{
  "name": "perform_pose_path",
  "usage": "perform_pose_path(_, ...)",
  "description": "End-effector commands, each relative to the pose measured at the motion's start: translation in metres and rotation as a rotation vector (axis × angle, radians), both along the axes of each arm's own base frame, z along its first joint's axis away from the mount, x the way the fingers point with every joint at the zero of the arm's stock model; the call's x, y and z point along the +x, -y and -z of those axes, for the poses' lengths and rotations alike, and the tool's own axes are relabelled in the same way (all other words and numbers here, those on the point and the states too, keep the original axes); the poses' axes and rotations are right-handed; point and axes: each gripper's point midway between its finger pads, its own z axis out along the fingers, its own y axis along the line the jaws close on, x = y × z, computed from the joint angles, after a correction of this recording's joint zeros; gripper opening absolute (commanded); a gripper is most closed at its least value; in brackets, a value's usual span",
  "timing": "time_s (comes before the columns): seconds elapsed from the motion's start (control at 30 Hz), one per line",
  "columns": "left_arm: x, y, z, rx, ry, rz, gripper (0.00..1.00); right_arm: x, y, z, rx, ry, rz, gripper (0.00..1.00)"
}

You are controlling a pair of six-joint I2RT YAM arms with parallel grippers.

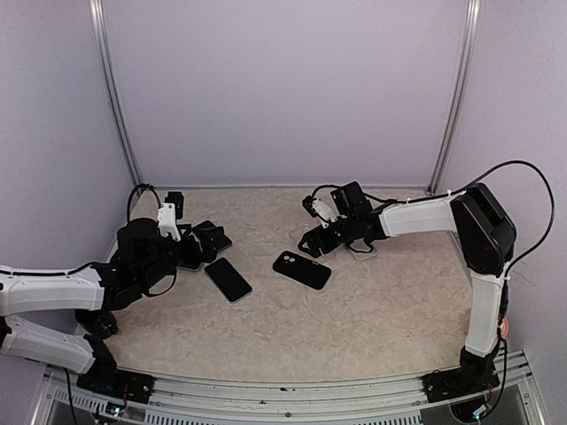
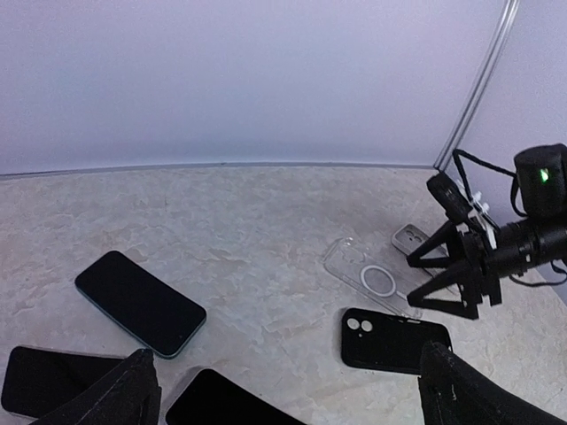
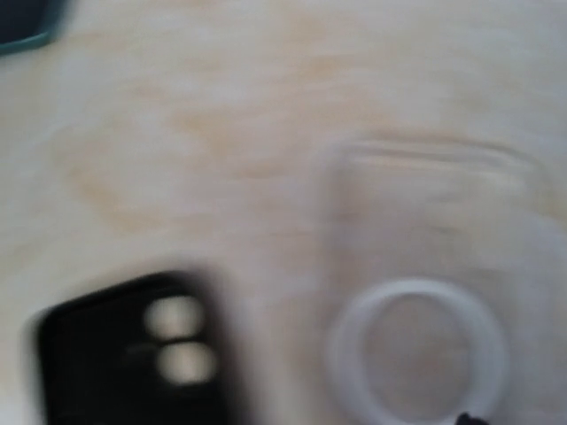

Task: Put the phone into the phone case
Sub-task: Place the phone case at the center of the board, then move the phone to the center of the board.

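On the pale marbled desk (image 1: 354, 319), the clear phone case (image 2: 372, 276) lies flat just beside a black phone (image 2: 394, 343) case. The right end effector (image 2: 412, 283) is spread at its edge, and the left end effector (image 2: 285, 385) is wide and empty.

**Thin transparent rectangular phone case (image 2: 372, 278) empty beside black phone case (image 2: 394, 343)**

The case, a white ring at its middle, lies flat right of centre in the left wrist view. The black case lies just below it, two camera holes at its upper left.
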Motion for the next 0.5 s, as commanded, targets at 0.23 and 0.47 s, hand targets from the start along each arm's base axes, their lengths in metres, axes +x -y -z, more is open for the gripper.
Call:
perform_pose_path(0.23,-0.001,-0.063,-0.016,-0.115,0.044,-0.295,0.99,-0.057,-0.068,-0.05,0.074,0.231,-0.157,0.9)
perform_pose_path(0.47,-0.001,-0.068,-0.013,-0.106,0.024,-0.327,0.99,-0.093,-0.109,-0.041,0.09,0.247,-0.23,0.97)
